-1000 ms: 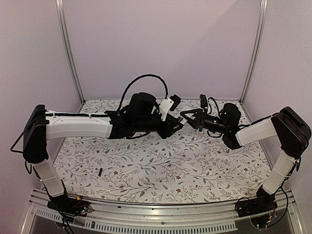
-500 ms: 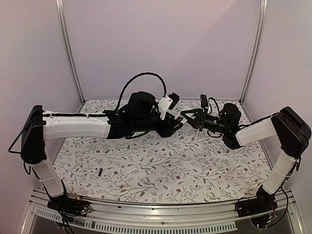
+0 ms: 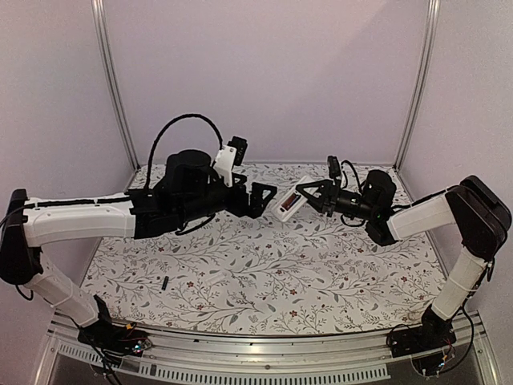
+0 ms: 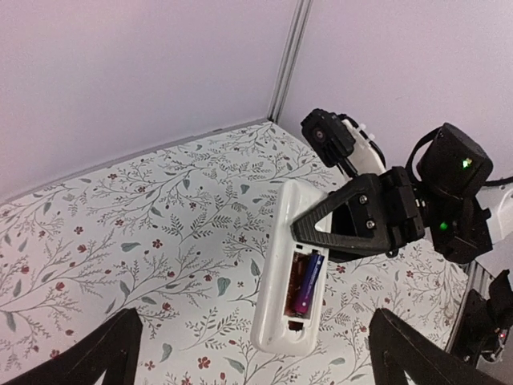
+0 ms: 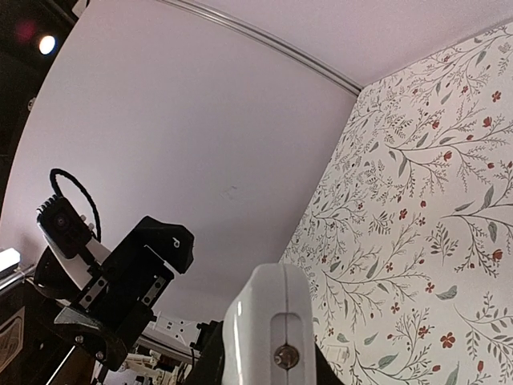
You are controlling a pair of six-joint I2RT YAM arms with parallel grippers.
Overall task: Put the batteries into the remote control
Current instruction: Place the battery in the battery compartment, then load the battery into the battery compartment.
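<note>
Half loaded: one cell in, one to go
You have the slim white rectangular plastic remote control (image 4: 276, 281) held off the table, clamped in the right gripper (image 3: 307, 197), open back towards the left arm. One slim purple cylindrical battery (image 4: 305, 281) sits in the bay; the slot beside it looks bare. Left gripper (image 3: 261, 199) hangs near the remote, jaws wide, nothing in them. Count: one remote, two batteries. The second battery (image 3: 163, 282) lies on the floral-print table top (image 3: 321, 273), well apart, near left. Left for you, I judge: fetch it, seat it
</note>
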